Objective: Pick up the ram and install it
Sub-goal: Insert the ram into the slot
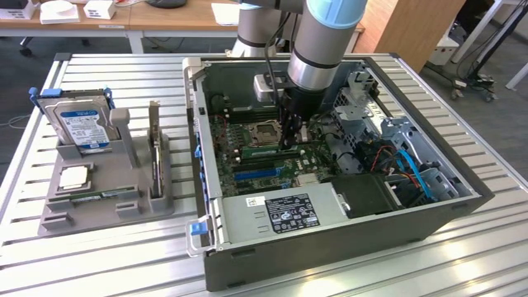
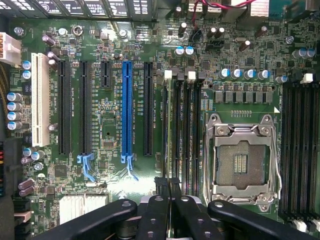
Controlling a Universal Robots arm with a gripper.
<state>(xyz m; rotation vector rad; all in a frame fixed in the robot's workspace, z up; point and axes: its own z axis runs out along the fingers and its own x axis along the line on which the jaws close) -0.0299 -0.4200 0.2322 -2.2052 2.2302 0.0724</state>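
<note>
Watching gripper (image 1: 289,144) down inside the computer case (image 1: 330,241) | jaws clenched over one end of the ram (image 1: 262,150) | ram edge-up on the motherboard (image 1: 276,168) beside the CPU socket (image 1: 264,131) | I can't tell if they touch

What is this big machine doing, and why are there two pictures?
It is a robot arm with a gripper at its tip. One picture comes from a camera nearby: the arm reaches into an open computer case on a metal table. Beside the case, a grey holder keeps parts, like a hard drive. The other comes from a camera on the arm's wrist, looking down at the green motherboard. The gripper is shut, just over a thin green stick, the ram. Whether it pinches the ram, I cannot tell.
</note>
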